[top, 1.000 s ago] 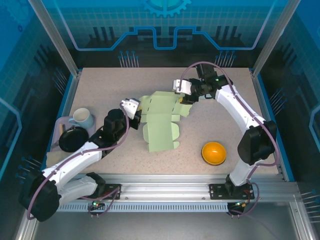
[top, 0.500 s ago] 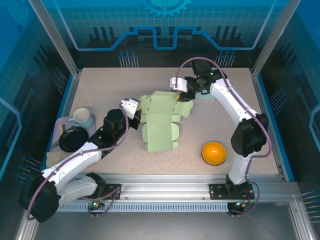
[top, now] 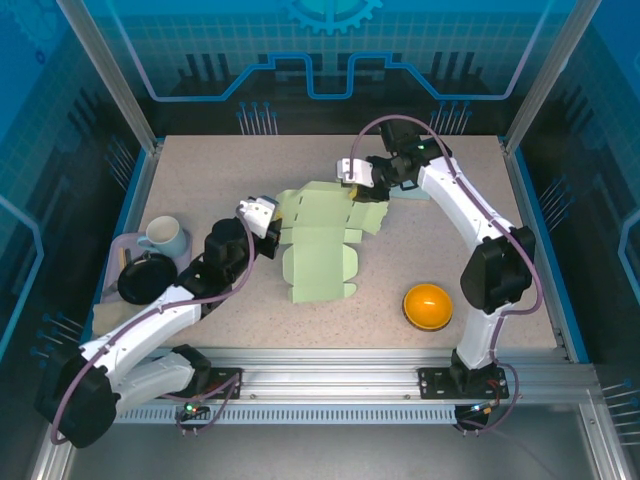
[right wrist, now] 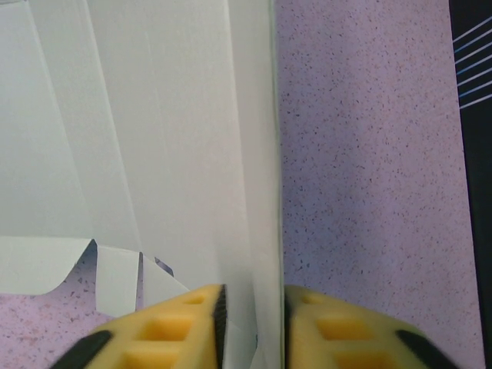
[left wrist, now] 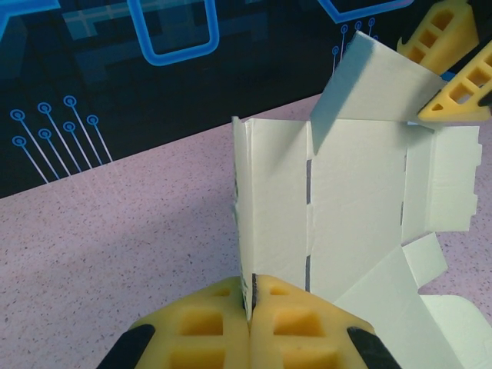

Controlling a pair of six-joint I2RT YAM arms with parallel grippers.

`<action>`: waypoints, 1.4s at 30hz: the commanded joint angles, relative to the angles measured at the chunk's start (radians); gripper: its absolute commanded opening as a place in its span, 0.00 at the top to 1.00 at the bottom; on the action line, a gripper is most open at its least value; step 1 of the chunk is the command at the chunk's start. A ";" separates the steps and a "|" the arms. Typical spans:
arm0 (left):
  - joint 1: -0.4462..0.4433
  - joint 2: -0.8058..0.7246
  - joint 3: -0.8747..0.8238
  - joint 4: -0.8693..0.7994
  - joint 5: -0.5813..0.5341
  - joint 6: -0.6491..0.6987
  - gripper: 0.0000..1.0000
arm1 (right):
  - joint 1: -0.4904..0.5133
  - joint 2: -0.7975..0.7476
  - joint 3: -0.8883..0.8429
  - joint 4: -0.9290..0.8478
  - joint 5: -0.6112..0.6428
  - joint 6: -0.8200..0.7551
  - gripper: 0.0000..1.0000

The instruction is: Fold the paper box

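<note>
At nine o'clock on the paper box (top: 320, 250), left gripper (left wrist: 250, 296) pinches a raised flap; right gripper (right wrist: 254, 296) straddles the one o'clock flap, bite unclear. Next: clamp, fold inward.

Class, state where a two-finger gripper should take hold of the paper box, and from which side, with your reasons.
Take the box by a raised edge flap, coming in from outside that edge. It lies mostly flat, so only upturned flaps offer both faces; the left gripper pinches one at the left edge like this.
</note>
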 commanded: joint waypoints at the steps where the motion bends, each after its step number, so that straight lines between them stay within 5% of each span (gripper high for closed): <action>1: -0.008 -0.017 -0.001 0.014 0.011 -0.018 1.00 | 0.014 0.010 0.029 -0.038 -0.015 -0.006 0.84; 4: -0.008 -0.008 0.011 -0.003 -0.005 -0.027 1.00 | 0.017 0.004 0.027 -0.038 0.020 -0.008 1.00; 6: -0.008 -0.006 0.039 -0.047 -0.053 -0.058 1.00 | 0.018 -0.003 0.022 -0.035 0.057 -0.005 1.00; 8: -0.007 -0.018 0.070 -0.094 -0.109 -0.093 0.90 | 0.021 -0.022 0.008 -0.028 0.093 -0.001 1.00; 10: -0.004 -0.050 0.086 -0.108 -0.176 -0.133 0.68 | 0.024 -0.042 -0.008 -0.023 0.119 0.003 1.00; 14: 0.037 -0.097 0.129 -0.098 -0.148 -0.208 0.51 | 0.034 -0.079 -0.034 -0.021 0.184 0.005 1.00; 24: 0.089 0.201 0.654 -0.564 0.180 -0.711 0.53 | 0.055 -0.087 -0.035 -0.034 0.286 0.100 1.00; 28: 0.084 0.384 0.841 -0.749 0.230 -0.869 0.51 | 0.057 -0.080 -0.052 -0.031 0.286 0.128 1.00; 42: 0.011 0.591 0.883 -0.758 0.221 -1.106 0.49 | 0.076 -0.120 -0.169 0.047 0.257 0.180 1.00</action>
